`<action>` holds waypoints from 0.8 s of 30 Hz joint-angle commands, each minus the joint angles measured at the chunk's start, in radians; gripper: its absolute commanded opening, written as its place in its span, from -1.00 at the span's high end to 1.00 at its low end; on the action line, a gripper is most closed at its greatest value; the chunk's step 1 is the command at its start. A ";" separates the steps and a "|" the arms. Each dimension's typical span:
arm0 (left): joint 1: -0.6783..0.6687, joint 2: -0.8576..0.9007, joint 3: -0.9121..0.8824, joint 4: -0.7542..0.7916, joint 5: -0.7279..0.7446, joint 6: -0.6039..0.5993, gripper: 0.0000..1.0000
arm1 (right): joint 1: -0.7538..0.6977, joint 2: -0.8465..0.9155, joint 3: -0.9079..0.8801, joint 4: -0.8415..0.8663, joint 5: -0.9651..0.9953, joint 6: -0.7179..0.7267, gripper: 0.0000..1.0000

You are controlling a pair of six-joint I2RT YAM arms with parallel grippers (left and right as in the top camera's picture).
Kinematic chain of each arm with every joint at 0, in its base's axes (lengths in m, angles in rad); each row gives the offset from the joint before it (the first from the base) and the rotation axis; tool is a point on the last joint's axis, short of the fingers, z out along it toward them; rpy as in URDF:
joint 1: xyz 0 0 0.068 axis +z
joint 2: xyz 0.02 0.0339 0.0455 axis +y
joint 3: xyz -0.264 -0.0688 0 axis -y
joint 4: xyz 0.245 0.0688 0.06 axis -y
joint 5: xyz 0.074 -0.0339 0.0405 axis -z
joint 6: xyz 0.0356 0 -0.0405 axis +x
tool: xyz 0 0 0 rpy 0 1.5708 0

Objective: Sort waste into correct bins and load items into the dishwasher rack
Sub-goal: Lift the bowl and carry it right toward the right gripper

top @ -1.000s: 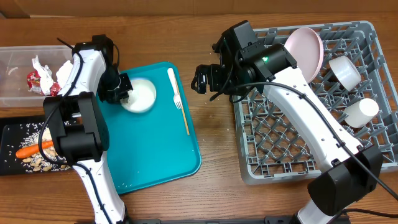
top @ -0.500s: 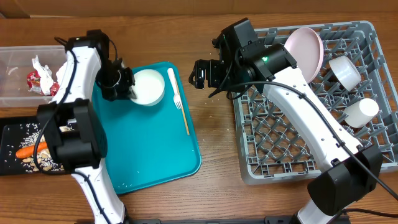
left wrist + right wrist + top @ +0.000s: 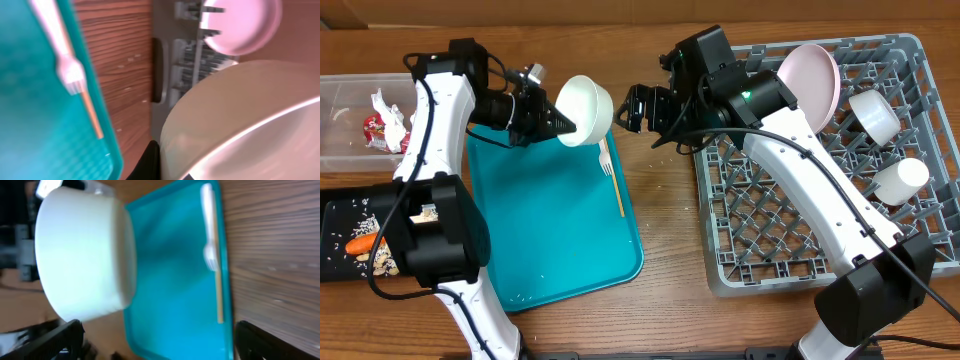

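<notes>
Nearest, a shallow black rectangular tray (image 3: 332, 225), cut off at its left end, holds a small orange carrot (image 3: 365, 243) and pale food scraps (image 3: 385, 262), partly under the left arm. Beyond, a white plastic fork (image 3: 610, 165) lies on the teal serving tray (image 3: 560, 240). Over that tray's far edge the left gripper (image 3: 556, 120) is clamped on a round white bowl (image 3: 588, 108) tipped on its side, and a fingertip shows in front of the bowl. The right gripper (image 3: 632, 110), jaws wide apart and empty, hangs just beside the bowl. Farthest are a large grey plastic rack (image 3: 740, 230) carrying a round pink plate (image 3: 812, 78), a second white bowl (image 3: 873, 115) and a small white cup (image 3: 900, 178), and a clear plastic tub (image 3: 340, 100) with a red wrapper (image 3: 377, 130) and white napkins (image 3: 382, 102).
</notes>
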 commanded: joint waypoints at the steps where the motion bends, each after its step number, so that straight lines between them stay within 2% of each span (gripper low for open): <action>1: -0.006 -0.020 0.021 -0.008 0.127 0.057 0.92 | -0.005 0.008 0.027 0.035 -0.164 0.012 -1.00; 6: -0.006 -0.020 0.021 -0.034 0.212 0.084 0.92 | -0.004 0.008 0.027 0.055 -0.195 0.012 -1.00; 9: -0.006 -0.020 0.021 -0.033 0.214 0.085 0.92 | -0.005 0.008 0.027 0.057 -0.210 0.011 -1.00; 17: -0.008 -0.020 0.021 -0.038 0.289 0.084 0.92 | -0.045 0.008 0.027 0.119 -0.471 0.011 -1.00; 24: -0.008 -0.020 0.021 -0.062 0.342 0.084 0.92 | -0.089 0.008 0.027 0.129 -0.546 0.011 -1.00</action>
